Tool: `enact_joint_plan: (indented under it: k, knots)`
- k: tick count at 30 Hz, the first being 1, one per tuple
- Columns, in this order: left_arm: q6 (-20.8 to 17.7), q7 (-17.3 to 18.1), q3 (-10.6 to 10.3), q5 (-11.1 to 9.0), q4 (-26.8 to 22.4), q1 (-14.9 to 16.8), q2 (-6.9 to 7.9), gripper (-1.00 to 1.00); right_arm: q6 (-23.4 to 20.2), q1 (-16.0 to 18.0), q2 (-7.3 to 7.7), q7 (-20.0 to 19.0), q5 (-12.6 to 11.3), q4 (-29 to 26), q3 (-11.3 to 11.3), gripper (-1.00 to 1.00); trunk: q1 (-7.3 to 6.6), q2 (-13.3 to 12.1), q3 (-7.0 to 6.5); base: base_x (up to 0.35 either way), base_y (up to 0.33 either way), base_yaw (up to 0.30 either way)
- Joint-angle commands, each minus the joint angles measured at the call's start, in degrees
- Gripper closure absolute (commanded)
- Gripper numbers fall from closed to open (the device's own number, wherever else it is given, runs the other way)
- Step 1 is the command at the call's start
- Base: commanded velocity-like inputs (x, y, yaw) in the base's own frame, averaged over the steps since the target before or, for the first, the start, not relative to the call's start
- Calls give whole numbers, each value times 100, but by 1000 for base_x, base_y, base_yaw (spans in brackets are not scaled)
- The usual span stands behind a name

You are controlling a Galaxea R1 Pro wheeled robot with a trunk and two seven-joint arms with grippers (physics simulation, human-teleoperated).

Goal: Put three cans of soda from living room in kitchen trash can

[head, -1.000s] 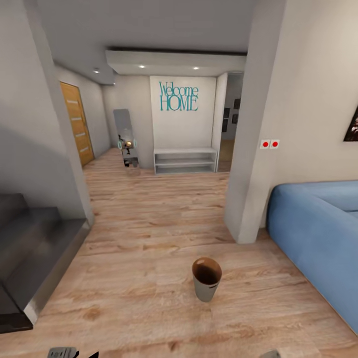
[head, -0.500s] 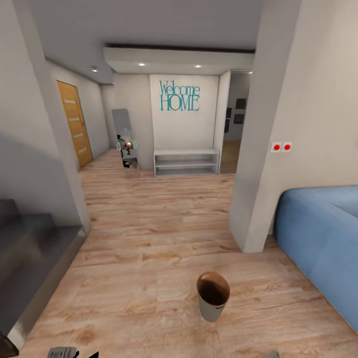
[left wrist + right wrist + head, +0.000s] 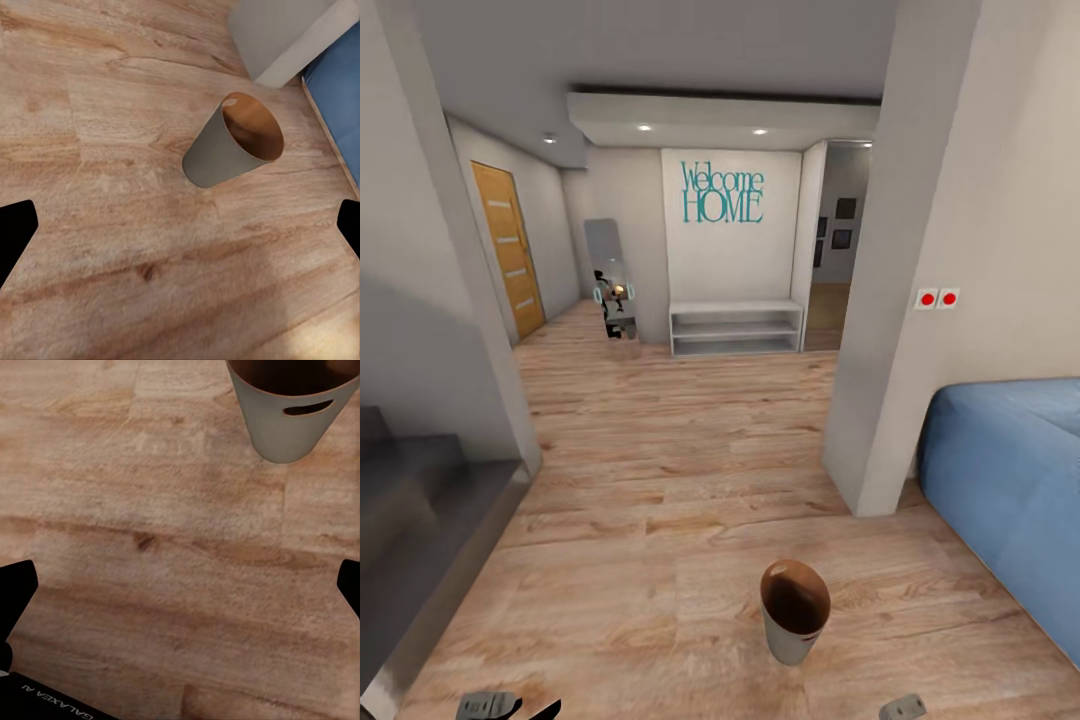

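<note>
Far left in the head view I see grey stairs [image 3: 420, 520], then an orange door [image 3: 510, 250] down the hall, a white shelf unit [image 3: 735, 328] under the "Welcome HOME" lettering [image 3: 722, 192], and the blue sofa [image 3: 1010, 480] at right. My left gripper [image 3: 490, 706] just peeks in at the bottom edge; in its wrist view its fingertips [image 3: 15, 232] sit far apart at the two sides of the frame, so it is spread wide with nothing in it. The tash can [image 3: 794, 610] stands upright on the wood floor [image 3: 660, 450], mouth up, long axis vertical, near the sofa's front corner and beside the pillar [image 3: 880, 400]. It lies ahead of both arms and right of centre, so I judge the right gripper [image 3: 900, 708] the nearer one. The right wrist view has the bin's grey wall with its handle slot [image 3: 307, 409], and that gripper's dark tips [image 3: 15, 585] are likewise wide apart, empty. No soda cans in sight, so I judge I'm still driving, bin close but not in the kitchen.
</note>
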State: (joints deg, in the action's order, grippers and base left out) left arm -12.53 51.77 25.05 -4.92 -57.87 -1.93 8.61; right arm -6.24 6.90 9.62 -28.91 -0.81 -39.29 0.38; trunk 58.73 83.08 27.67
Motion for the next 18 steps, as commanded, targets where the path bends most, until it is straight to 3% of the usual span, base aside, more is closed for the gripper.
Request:
enact_joint_plan:
  k: [1,15,18]
  knots:
    - [0,0,0,0,0,0,0,-100,0,0,0,0,0,0,0,-100,0,0,0,0,0,0]
    - [1,0,0,2,6,0,0,-100,0,-1,1,0,7,0,-1,-100,0,0,0,0,0,0]
    - [-97,98,-2,2,-92,-98,-98,-100,-44,-3,24,4,73,-98,-42,-100,0,0,0,0,0,0]
